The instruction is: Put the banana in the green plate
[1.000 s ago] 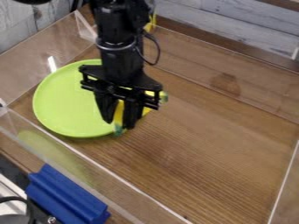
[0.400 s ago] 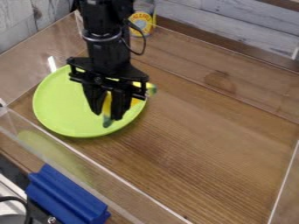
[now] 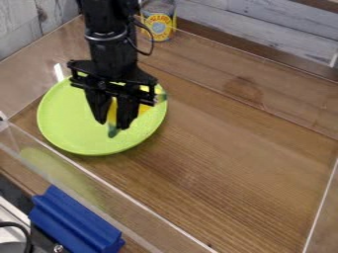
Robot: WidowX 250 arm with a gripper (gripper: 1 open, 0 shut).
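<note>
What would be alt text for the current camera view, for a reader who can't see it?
A black robot gripper holds a yellow banana over a round lime-green plate on a wooden table. A blue block sits at the lower left; a yellow-labelled can stands at the back.

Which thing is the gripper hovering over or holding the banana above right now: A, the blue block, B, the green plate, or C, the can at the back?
B: the gripper and the banana are both over the green plate.
</note>
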